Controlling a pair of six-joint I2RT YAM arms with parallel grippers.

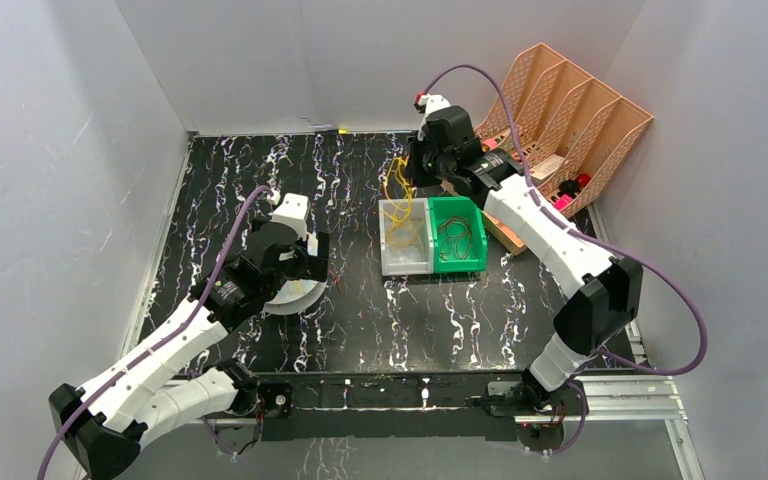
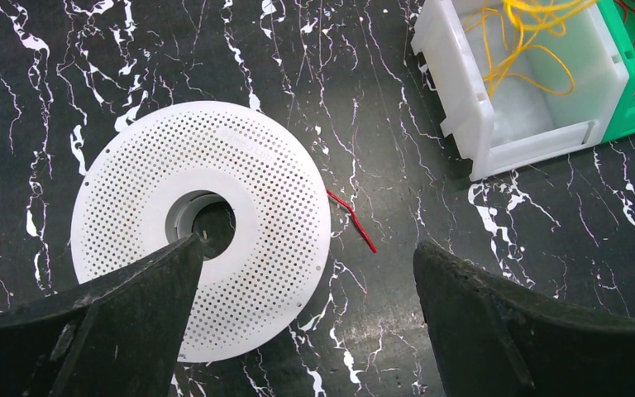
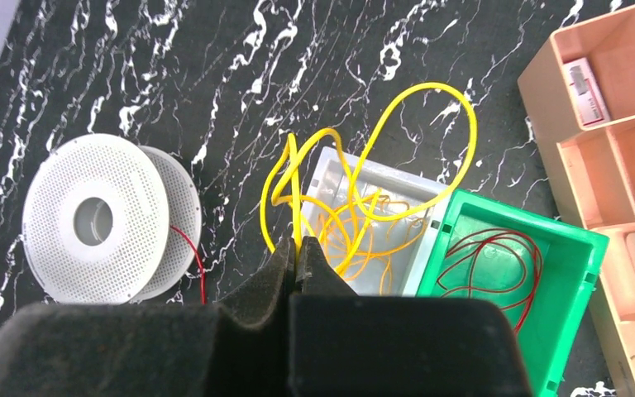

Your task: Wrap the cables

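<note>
Yellow cables loop up out of a white bin in the right wrist view. My right gripper is shut on one yellow strand and holds it above and just behind the bin's back edge. From the top, that cable hangs between the right gripper and the white bin. The white perforated spool lies flat on the table. My left gripper hovers open over its right edge, with nothing between the fingers. The spool is partly hidden under the left gripper.
A green bin with dark red wires touches the white bin's right side. A short red wire piece lies beside the spool. An orange file rack stands at the back right. White walls enclose the black marble table.
</note>
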